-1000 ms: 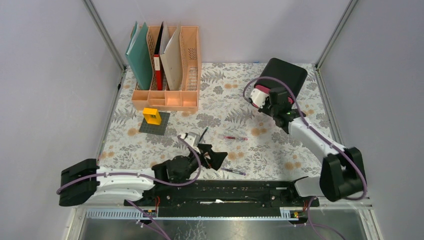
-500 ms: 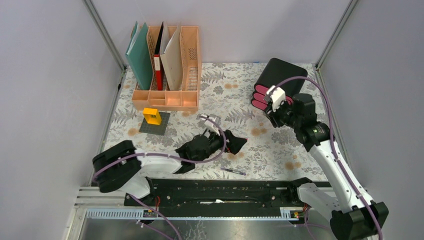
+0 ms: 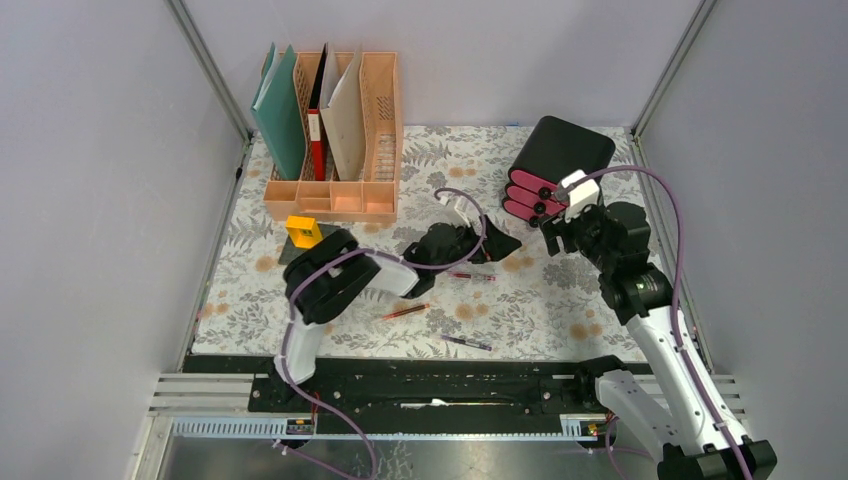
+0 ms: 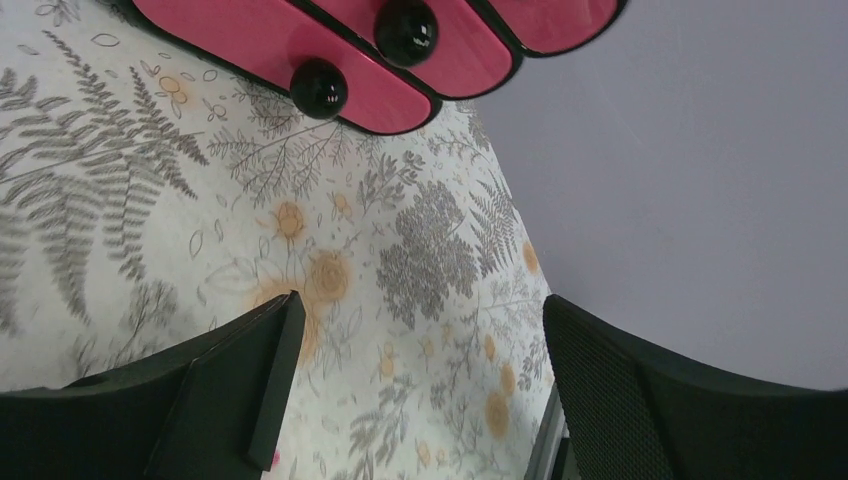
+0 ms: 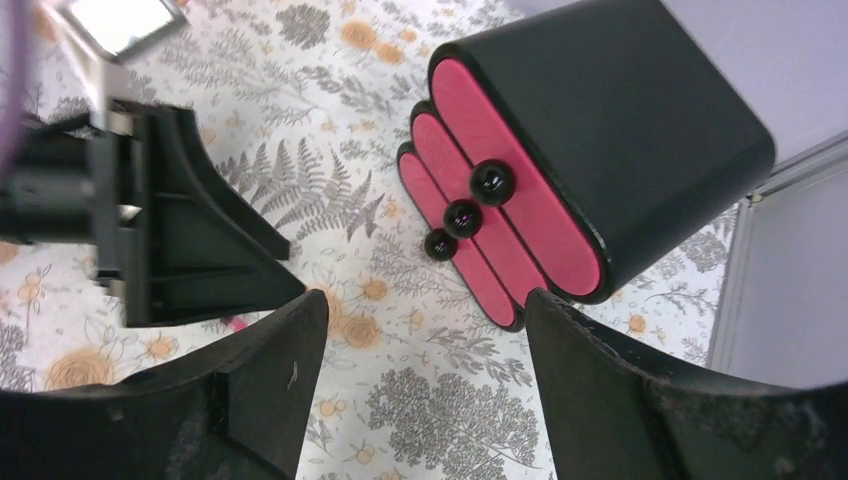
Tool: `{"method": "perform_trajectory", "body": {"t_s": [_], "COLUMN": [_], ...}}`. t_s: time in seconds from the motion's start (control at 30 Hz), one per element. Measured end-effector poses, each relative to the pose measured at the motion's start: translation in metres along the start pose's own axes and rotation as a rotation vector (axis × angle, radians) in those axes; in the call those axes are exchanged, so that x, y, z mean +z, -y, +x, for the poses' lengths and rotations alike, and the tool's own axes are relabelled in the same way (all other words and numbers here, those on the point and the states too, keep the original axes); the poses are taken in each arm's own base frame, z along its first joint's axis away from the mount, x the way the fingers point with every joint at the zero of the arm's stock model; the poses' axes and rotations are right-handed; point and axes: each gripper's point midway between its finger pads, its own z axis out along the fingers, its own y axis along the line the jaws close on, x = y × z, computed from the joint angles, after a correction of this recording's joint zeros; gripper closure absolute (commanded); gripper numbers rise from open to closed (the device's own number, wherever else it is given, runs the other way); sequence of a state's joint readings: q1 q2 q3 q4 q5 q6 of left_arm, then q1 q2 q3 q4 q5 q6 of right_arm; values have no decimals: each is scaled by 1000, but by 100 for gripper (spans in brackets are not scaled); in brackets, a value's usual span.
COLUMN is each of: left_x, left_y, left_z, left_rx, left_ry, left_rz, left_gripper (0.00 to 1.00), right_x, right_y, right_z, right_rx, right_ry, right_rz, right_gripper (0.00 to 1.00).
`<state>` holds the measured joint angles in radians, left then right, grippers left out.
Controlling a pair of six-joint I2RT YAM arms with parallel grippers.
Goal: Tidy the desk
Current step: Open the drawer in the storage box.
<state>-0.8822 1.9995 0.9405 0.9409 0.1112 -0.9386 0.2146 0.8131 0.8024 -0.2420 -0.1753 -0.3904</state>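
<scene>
You are looking down on the desk [image 3: 545,300], which is filling the floor of the grey-walled cell, its fern-and-flower cloth lying flat from the rail at the near edge to the back wall.

Your left arm is reaching across the middle of it. The left gripper [image 4: 420,320] is standing wide open with only cloth showing between its fingers, and it is gripping nothing. It is pointing at the box [image 3: 558,160] in the far right corner; in the left wrist view the box's pink drawer fronts and two of its black knobs are sitting just ahead of the fingertips, apart from them.

Your right gripper [image 5: 420,318] is hanging beside the box too, jaws well apart and holding nothing. Its wrist camera is showing all three pink fronts with their knobs, and the left gripper hovering over the cloth to one side.

Three pens are lying loose on the desk. A red pen [image 3: 470,275] is lying just beside the left gripper, on its near side. A second red pen [image 3: 405,312] is lying nearer you, next to the left arm. A dark pen [image 3: 467,343] is lying close to the near edge.

At the far left, the rack [image 3: 335,198] is standing with folders upright in its slots. A yellow block [image 3: 303,231] is sitting just in front of it, beside the left arm's elbow.
</scene>
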Motion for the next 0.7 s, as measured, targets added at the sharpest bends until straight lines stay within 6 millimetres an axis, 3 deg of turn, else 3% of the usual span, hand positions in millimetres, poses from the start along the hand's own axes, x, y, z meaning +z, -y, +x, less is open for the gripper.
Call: {"method": "perform_trajectory", "body": {"t_s": [0.3, 0.43, 0.7], "left_x": [77, 93, 117], "left_y": [-32, -49, -58], "left_z": [4, 8, -8], "left_rx": [-153, -219, -325], "left_ry": [-10, -9, 39], "left_rz": [6, -13, -9], "left_gripper": [31, 34, 40], "right_x": [-4, -5, -6], "right_y": [11, 11, 10], "right_z": [-13, -14, -13], "right_rx": [23, 25, 26], "right_ry": [55, 58, 61], "right_rz": [61, 62, 62], "right_gripper": [21, 21, 21]}}
